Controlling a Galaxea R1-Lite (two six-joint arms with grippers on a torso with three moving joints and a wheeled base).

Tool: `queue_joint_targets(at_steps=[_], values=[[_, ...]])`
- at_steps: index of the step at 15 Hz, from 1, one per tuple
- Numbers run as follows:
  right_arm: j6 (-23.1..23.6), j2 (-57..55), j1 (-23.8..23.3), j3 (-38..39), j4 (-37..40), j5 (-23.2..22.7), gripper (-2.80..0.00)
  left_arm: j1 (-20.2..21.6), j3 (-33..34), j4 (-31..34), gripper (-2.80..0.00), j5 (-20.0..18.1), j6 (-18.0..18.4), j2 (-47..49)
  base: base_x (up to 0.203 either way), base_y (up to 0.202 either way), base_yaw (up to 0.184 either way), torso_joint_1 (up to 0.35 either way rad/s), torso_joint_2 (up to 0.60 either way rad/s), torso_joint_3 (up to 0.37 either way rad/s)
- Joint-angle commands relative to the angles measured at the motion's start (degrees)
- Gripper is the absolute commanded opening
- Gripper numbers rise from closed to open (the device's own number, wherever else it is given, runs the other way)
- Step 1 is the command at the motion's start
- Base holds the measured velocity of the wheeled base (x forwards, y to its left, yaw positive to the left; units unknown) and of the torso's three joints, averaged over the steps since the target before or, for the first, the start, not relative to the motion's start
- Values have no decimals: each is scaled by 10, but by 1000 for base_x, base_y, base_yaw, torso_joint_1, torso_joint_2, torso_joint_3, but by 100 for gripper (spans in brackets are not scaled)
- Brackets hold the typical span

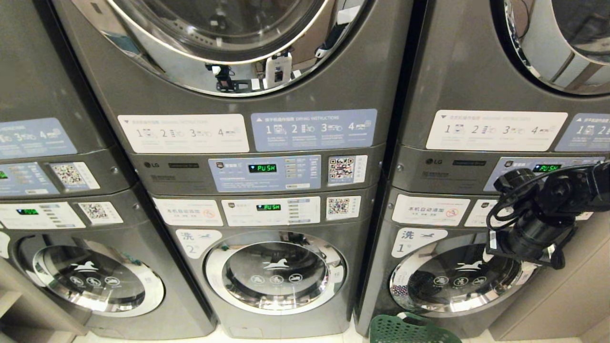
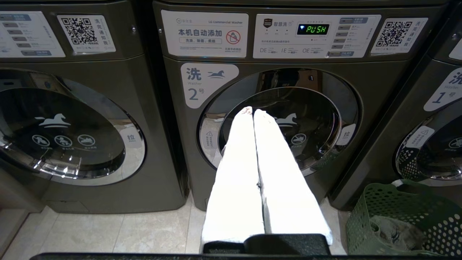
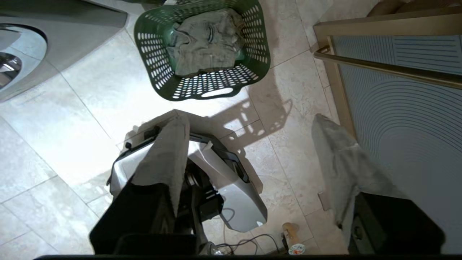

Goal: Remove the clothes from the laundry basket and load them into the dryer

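Observation:
The green laundry basket (image 3: pixel 202 50) stands on the floor tiles in front of washer 1, its rim just showing low in the head view (image 1: pixel 410 328) and beside washer 1 in the left wrist view (image 2: pixel 404 216). Grey clothes (image 3: pixel 205 39) lie crumpled inside it (image 2: pixel 393 231). My right gripper (image 3: pixel 249 119) hangs high above the floor, short of the basket, open wide with nothing between its cloth-covered fingers (image 3: pixel 169 155). Its arm (image 1: pixel 538 224) reaches in front of the right stack. The dryer (image 1: pixel 572 43) sits above washer 1. My left gripper (image 2: pixel 252 111) is shut, pointing at washer 2.
Three stacked machines fill the wall, with round doors; washer 2's door (image 2: pixel 281 119) is closed. My own grey base (image 3: pixel 216 187) sits below the right gripper. A ribbed panel with a wooden frame (image 3: pixel 397 108) stands to the right of the basket. Cables lie on the floor (image 3: pixel 238 242).

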State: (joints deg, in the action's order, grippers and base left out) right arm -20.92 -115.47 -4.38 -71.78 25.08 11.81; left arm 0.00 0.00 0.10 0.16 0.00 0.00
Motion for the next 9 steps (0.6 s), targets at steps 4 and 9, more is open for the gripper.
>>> queue_joint_targets(at_steps=[4, 9], values=[[-2, 82, 3, 40, 2, -19, 0, 0, 0, 0, -280, 0, 0, 0, 0, 0, 0, 0, 0, 0], [10, 257, 33, 155, 2, -37, -280, 0, 0, 0, -280, 0, 0, 0, 0, 0, 0, 0, 0, 0]])
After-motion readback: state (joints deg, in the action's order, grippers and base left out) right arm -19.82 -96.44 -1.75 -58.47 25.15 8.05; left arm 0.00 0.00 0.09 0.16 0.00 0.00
